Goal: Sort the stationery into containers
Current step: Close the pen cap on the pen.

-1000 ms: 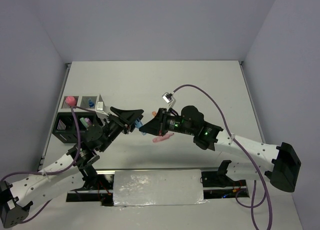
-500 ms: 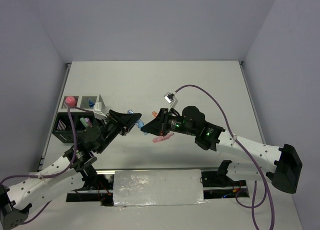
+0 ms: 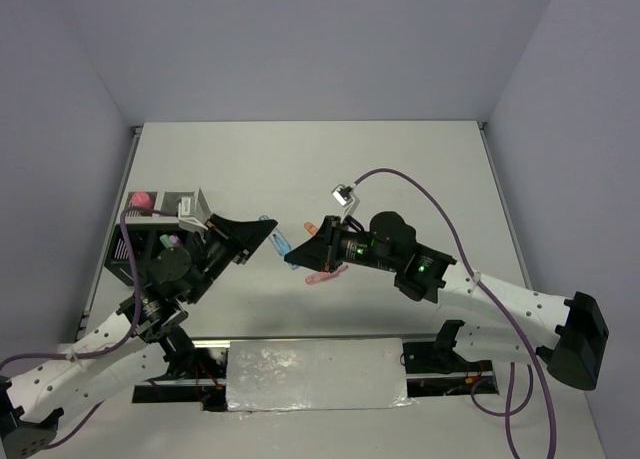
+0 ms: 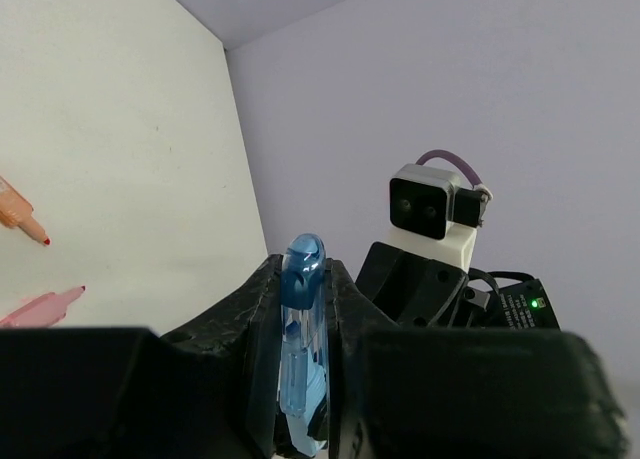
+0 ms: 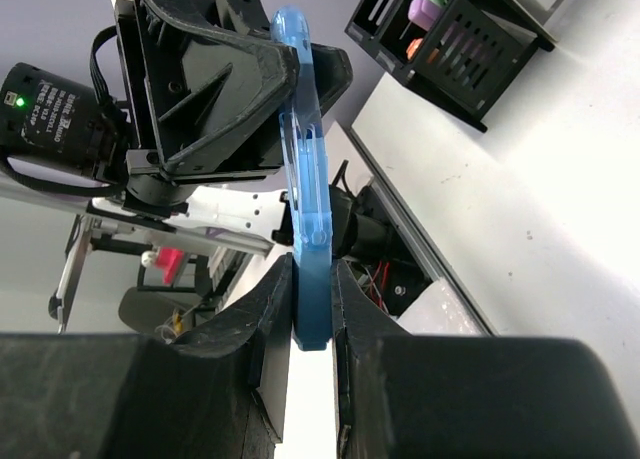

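Note:
A translucent blue pen (image 3: 279, 244) hangs in the air between both arms, above the table's middle. My right gripper (image 3: 298, 255) is shut on its flat end (image 5: 311, 304). My left gripper (image 3: 266, 238) is shut on its rounded cap end (image 4: 301, 279), with both fingers pressed against the barrel. The containers (image 3: 128, 262) stand at the left: black slatted compartments holding purple and green items (image 5: 426, 3), and white ones (image 3: 181, 201) behind with a pink-capped tube (image 3: 142, 197). A pink pen (image 3: 323, 276) and an orange pen (image 3: 309, 226) lie on the table under my right gripper.
The right wrist camera (image 4: 431, 205) sits close in front of my left fingers. The pink pen (image 4: 40, 307) and orange pen (image 4: 18, 215) lie on the white table (image 3: 400, 169). A foil-covered block (image 3: 315, 374) sits at the near edge between the arm bases.
My left gripper has closed from wide open onto the cap end of the blue pen. The right gripper has kept its hold and barely moved.

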Tool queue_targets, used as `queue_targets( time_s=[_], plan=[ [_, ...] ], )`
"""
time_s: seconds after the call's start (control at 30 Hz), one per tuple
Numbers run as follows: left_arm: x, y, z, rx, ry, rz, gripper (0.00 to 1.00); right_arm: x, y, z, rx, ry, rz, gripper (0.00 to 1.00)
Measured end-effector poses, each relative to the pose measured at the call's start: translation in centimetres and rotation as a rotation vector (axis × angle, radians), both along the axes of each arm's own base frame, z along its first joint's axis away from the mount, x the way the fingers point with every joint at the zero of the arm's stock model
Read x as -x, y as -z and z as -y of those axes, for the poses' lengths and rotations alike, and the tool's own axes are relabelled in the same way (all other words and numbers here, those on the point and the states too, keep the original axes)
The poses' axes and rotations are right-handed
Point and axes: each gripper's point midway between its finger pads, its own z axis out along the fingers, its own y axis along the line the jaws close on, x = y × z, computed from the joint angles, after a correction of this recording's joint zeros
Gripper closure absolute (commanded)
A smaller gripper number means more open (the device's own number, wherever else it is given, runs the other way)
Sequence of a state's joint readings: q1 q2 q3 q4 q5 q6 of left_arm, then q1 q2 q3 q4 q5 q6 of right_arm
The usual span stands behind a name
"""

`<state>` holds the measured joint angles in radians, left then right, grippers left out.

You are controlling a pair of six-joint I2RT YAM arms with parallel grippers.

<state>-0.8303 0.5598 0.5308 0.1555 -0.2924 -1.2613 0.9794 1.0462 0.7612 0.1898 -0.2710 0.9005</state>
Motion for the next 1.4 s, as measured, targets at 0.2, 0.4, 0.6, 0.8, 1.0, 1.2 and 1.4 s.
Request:
queue_targets(
  time_s=[0.2, 0.4, 0.6, 0.8, 1.0, 1.2, 1.4],
  plan=[
    [-0.5, 0.2, 0.5, -0.005, 0.004, -0.002, 1.0, -0.2, 0.1, 0.2, 0.007, 0.012, -0.003, 1.0],
    [-0.4, -0.4, 0.7, 0.013, 0.013, 0.015, 1.0, -0.2, -0.4, 0.5, -0.005, 0.024, 0.006, 1.0],
    [-0.2, -1.1, 0.9, 0.041, 0.027, 0.044, 1.0, -0.3, -1.0, 0.7, -0.022, 0.039, 0.013, 1.0],
    [-0.8, -0.7, 0.8, 0.057, 0.009, 0.056, 1.0, -0.8, -0.7, 0.3, -0.019, 0.049, 0.014, 1.0],
    [-0.5, -1.0, 0.7, 0.077, 0.02, 0.073, 1.0, -1.4, -1.7, -0.3, -0.047, 0.055, 0.049, 1.0],
    [0.2, -2.2, 0.6, 0.12, 0.041, 0.113, 1.0, -1.9, -3.3, -1.1, -0.081, 0.05, 0.1, 1.0],
    [-0.5, -3.6, -0.8, 0.164, -0.025, 0.163, 1.0, -3.6, -5.2, -3.0, -0.06, 0.022, 0.119, 1.0]
  ],
)
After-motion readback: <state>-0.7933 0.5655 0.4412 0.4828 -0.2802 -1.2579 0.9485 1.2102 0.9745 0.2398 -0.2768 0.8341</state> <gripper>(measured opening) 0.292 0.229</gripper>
